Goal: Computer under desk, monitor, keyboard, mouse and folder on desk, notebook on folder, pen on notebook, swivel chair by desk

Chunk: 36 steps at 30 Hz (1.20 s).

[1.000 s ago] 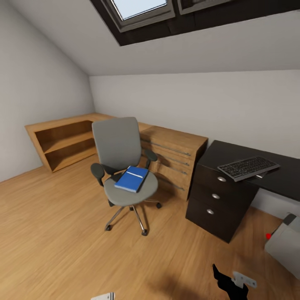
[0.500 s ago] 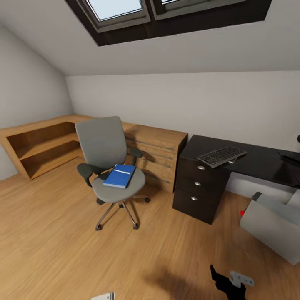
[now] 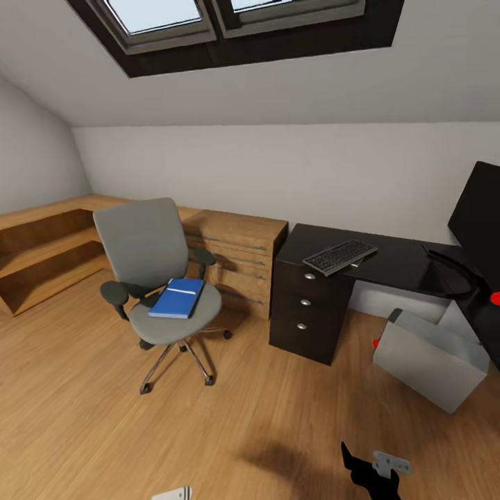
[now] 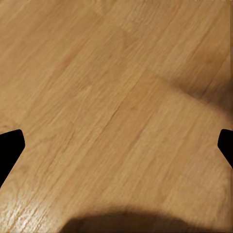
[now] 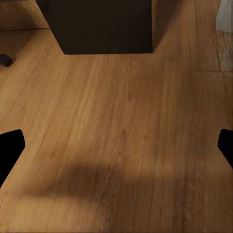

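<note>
The grey swivel chair [image 3: 149, 253] stands on the floor left of the black desk [image 3: 396, 262], apart from it. On its seat lies the blue folder [image 3: 177, 299] with a slim white pen [image 3: 183, 292] across it. The keyboard [image 3: 340, 255] lies slanted on the desk above the drawers [image 3: 303, 305]. The monitor [image 3: 479, 212] stands at the right edge. The grey computer [image 3: 429, 355] sits askew on the floor by the desk. Mouse and notebook are out of view. My left gripper [image 4: 116, 145] and right gripper [image 5: 116, 145] hang open over bare floor.
A light-wood dresser [image 3: 236, 253] and a low wooden shelf unit [image 3: 42, 246] line the wall behind the chair. A sloped ceiling with skylights [image 3: 229, 21] hangs overhead. My right arm [image 3: 364, 472] shows low in the head view above open wood floor [image 3: 243, 417].
The head view has swung to the right: chair, dresser and desk slid left in the picture, and the monitor and more of the computer came into view. Nothing itself has moved.
</note>
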Available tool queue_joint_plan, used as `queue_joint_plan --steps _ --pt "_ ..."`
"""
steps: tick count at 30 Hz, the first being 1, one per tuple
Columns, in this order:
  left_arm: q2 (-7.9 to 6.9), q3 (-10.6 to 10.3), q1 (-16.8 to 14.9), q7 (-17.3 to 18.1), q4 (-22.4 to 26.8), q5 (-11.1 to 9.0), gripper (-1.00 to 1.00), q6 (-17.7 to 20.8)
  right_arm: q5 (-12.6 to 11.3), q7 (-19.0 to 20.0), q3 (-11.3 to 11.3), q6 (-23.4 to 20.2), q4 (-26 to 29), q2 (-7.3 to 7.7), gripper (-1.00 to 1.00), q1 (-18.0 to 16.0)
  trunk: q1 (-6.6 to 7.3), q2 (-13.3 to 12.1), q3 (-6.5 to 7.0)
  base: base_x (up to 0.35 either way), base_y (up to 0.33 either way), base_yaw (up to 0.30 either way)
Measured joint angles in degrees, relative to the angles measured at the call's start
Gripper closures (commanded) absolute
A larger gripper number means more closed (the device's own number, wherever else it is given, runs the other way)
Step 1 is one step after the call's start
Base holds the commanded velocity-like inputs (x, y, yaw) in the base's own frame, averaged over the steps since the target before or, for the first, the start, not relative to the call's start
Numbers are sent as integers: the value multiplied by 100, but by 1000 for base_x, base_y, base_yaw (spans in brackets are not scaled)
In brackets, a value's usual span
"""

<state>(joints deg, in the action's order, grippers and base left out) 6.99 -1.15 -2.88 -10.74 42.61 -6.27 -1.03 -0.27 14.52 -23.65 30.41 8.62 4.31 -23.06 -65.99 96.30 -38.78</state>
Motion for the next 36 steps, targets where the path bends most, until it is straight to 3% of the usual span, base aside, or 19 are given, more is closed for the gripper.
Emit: queue_joint_plan --steps 36 --pt "-4 14 0 -38 8 -8 -100 -9 234 36 -3 -7 -7 0 -100 -1 791 -1444 643 0 0 -5"
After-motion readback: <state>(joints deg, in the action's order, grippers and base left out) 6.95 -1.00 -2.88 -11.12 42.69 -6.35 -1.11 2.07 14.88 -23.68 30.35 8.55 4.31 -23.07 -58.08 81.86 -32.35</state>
